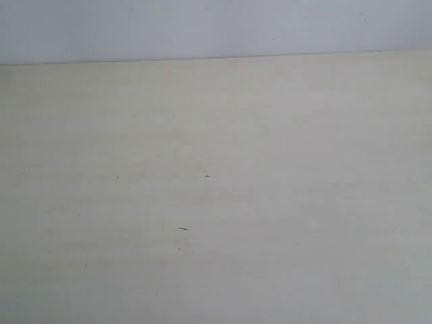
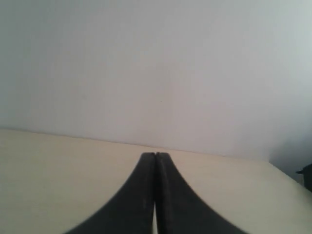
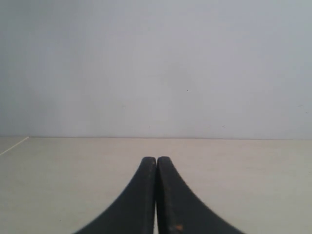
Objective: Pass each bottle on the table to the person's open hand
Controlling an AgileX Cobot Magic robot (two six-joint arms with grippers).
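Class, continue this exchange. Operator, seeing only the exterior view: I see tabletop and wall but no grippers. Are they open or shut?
Observer: The left gripper is shut, with nothing between its jaws.
Operator: And the right one?
Observer: The right gripper is shut too, empty, pointing across the table.
Operator: Anything else in the wrist views?
Observer: Only a dark shape at the left wrist view's edge, too cut off to identify.
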